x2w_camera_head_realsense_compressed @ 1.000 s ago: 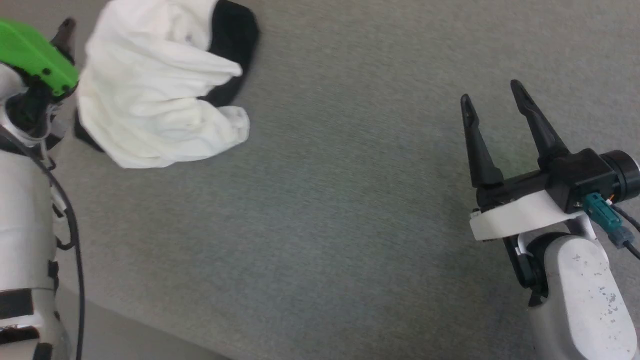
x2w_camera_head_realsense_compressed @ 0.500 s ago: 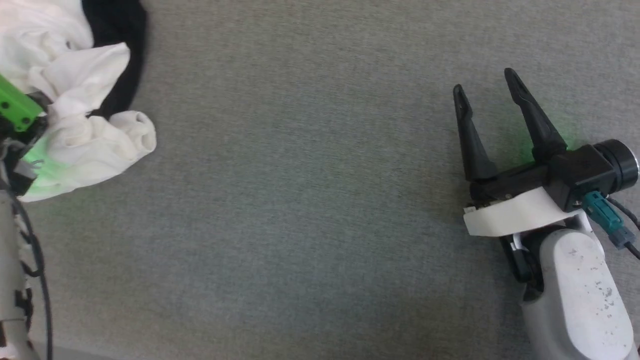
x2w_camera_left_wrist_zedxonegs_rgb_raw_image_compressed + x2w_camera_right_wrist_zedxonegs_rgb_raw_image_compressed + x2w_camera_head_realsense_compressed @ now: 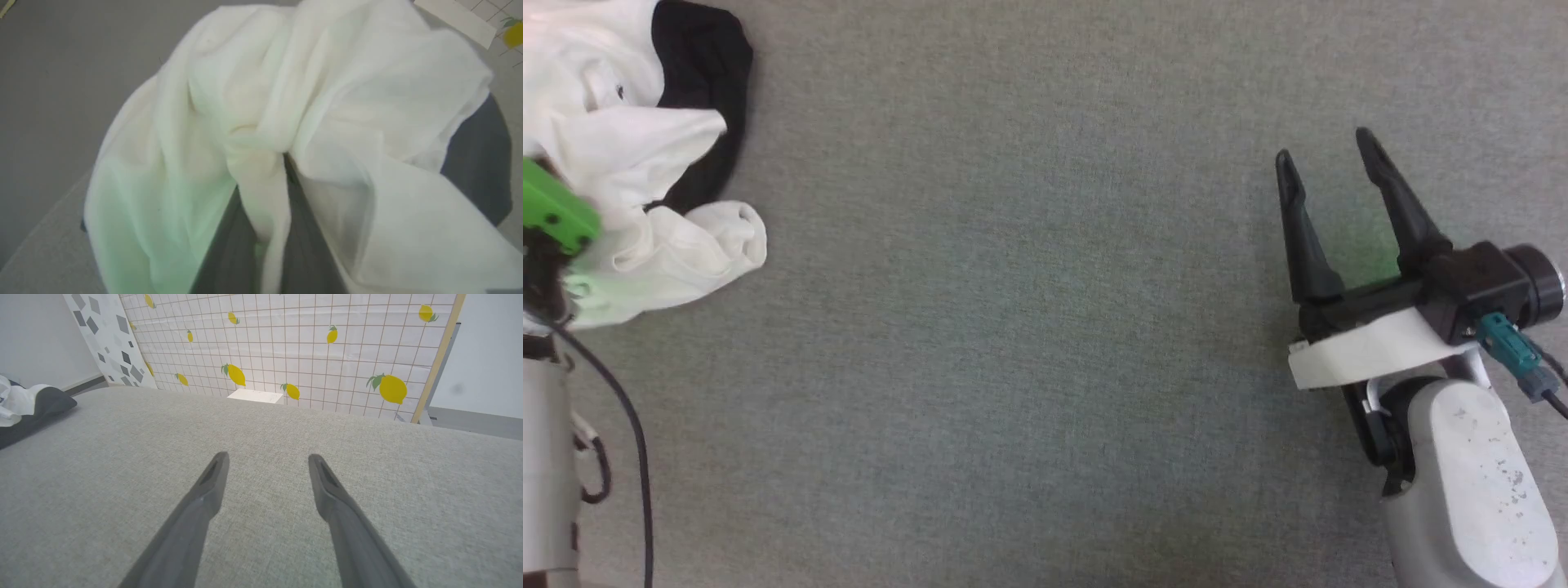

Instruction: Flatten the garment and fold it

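The garment [image 3: 629, 155], a crumpled white T-shirt with black parts, lies bunched at the table's far left. In the left wrist view my left gripper [image 3: 263, 175] is shut on a fold of the garment [image 3: 327, 102], white cloth pinched between its two dark fingers. The head view has that arm's green wrist part [image 3: 556, 216] resting over the heap, its fingertips hidden by cloth. Far to the right, my right gripper [image 3: 1325, 151] hovers open over bare table with nothing between its fingers [image 3: 204, 494]. The right wrist view catches the garment [image 3: 20, 402] at its left edge.
Grey fabric covers the table [image 3: 1029, 327]. Beyond its far edge stand a lemon-patterned grid backdrop [image 3: 310, 343] and a white box [image 3: 255, 396]. A black cable [image 3: 633, 441] hangs along my left arm.
The head camera has swung, shifting the whole picture. My left gripper has gone into the heap and closed on a white fold. The right gripper stays open and has moved along with the head camera.
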`<state>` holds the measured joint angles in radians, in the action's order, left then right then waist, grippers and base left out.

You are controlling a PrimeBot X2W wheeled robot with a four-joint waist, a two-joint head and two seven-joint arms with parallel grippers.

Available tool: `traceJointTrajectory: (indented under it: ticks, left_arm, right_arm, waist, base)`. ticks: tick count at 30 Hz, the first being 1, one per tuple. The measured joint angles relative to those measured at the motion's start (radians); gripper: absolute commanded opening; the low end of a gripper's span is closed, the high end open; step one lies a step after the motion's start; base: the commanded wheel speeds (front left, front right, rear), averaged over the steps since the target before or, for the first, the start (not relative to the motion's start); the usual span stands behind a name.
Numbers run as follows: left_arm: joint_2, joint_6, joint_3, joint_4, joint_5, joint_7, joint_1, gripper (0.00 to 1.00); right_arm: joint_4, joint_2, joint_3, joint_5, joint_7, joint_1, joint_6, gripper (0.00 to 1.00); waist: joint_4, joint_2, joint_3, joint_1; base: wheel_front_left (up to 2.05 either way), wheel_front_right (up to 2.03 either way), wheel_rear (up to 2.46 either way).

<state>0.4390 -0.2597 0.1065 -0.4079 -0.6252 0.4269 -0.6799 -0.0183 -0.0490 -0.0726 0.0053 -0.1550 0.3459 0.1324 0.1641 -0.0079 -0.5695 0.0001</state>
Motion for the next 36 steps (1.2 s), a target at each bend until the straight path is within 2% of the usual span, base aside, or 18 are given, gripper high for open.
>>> traceJointTrajectory:
  ticks: [4, 8, 9, 17, 22, 23, 29, 36]
  left_arm:
    - [0.034, 0.017, -0.001, 0.022, 0.074, -0.185, -0.016, 0.0]
    - [0.074, 0.065, -0.028, 0.041, 0.136, -0.331, -0.058, 0.0]
    - [0.091, 0.098, -0.059, 0.053, 0.177, -0.407, -0.094, 0.0]
    - [0.094, 0.169, -0.174, 0.109, 0.239, -0.463, -0.211, 0.0]
    - [0.05, 0.207, -0.236, 0.141, 0.238, -0.463, -0.277, 0.0]
    - [0.016, 0.227, -0.264, 0.153, 0.232, -0.463, -0.307, 0.0]
    - [-0.093, 0.267, -0.344, 0.172, 0.202, -0.458, -0.321, 0.0]
    - [-0.21, 0.299, -0.437, 0.17, 0.156, -0.446, -0.288, 0.0]
  right_arm:
    - [-0.029, 0.0, 0.003, 0.02, -0.014, -0.018, 0.0, 1.0]
    - [-0.059, 0.0, 0.01, 0.042, -0.028, -0.049, 0.0, 1.0]
    - [-0.077, 0.0, 0.018, 0.059, -0.037, -0.072, 0.0, 1.0]
    - [-0.103, 0.0, 0.045, 0.093, -0.048, -0.145, 0.0, 1.0]
    - [-0.106, 0.0, 0.053, 0.102, -0.048, -0.169, 0.0, 1.0]
    - [-0.102, 0.0, 0.053, 0.106, -0.047, -0.176, 0.0, 1.0]
    - [-0.094, -0.001, 0.053, 0.11, -0.039, -0.19, 0.0, 1.0]
    - [-0.073, -0.001, 0.052, 0.11, -0.027, -0.206, 0.0, 1.0]
  waist:
    - [0.004, 0.0, 0.053, 0.0]
    - [0.007, 0.0, 0.122, 0.0]
    - [0.007, 0.0, 0.179, -0.0001]
    - [-0.011, 0.0, 0.335, -0.0001]
    - [-0.045, 0.0, 0.413, -0.0002]
    - [-0.081, 0.0, 0.441, -0.0002]
    - [-0.161, 0.0, 0.476, -0.0002]
    - [-0.254, 0.0, 0.499, -0.0002]
  base:
    - [0.0, 0.0, 0.0]
    - [0.0, 0.0, 0.0]
    - [0.0, 0.0, 0.0]
    - [0.0, 0.0, 0.0]
    - [0.0, 0.0, 0.0]
    - [0.0, 0.0, 0.0]
    - [0.0, 0.0, 0.0]
    - [0.0, 0.0, 0.0]
